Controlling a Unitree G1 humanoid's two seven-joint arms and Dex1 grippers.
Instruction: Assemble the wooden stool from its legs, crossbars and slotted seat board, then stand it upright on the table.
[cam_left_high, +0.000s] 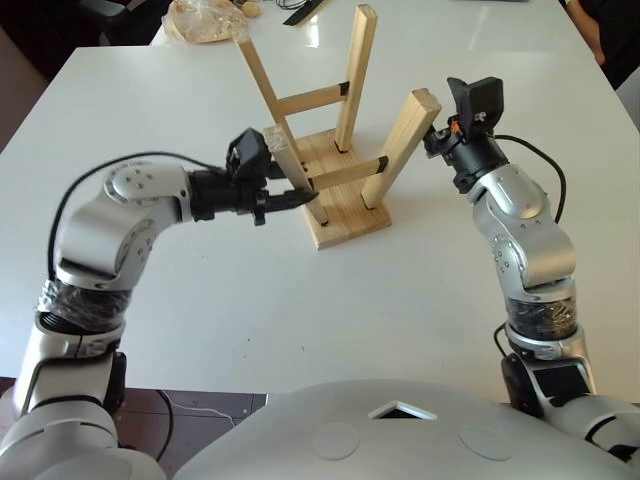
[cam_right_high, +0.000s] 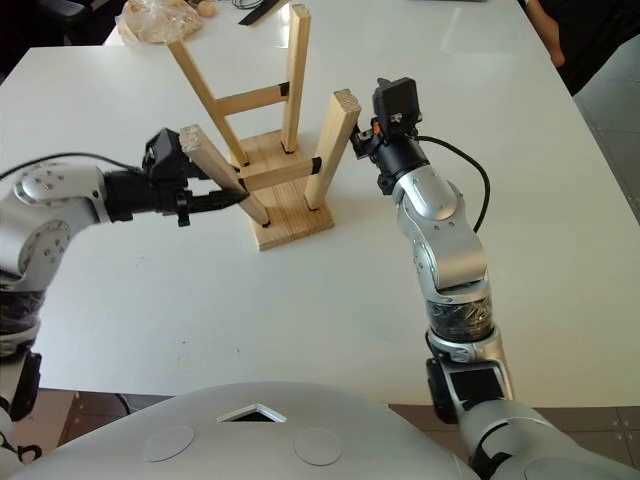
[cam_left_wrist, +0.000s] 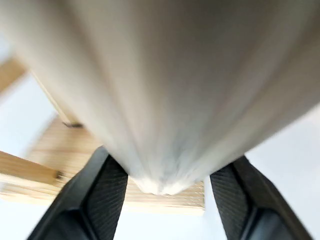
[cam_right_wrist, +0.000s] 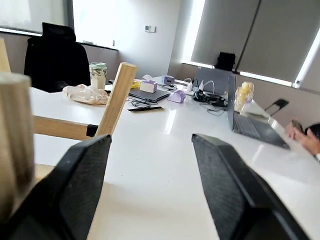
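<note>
Left eye view is showing you the big white desk (cam_left_high: 420, 290). The stool (cam_left_high: 335, 175) is sitting upside down in the middle of it, with its seat board (cam_left_high: 350, 224) lying flat on the desk. Your left tool (cam_left_high: 298, 199) is squeezing the near leg (cam_left_wrist: 165, 100) between both fingers (cam_left_wrist: 107, 195). Your right tool (cam_right_wrist: 150, 140) is hanging wide open just beside the top of the right leg (cam_left_high: 400, 150), holding nothing.

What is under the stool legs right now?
The slotted seat board lies flat on the table, legs standing up from it. The leg ends inside the board, and the table beneath it, are covered.
</note>
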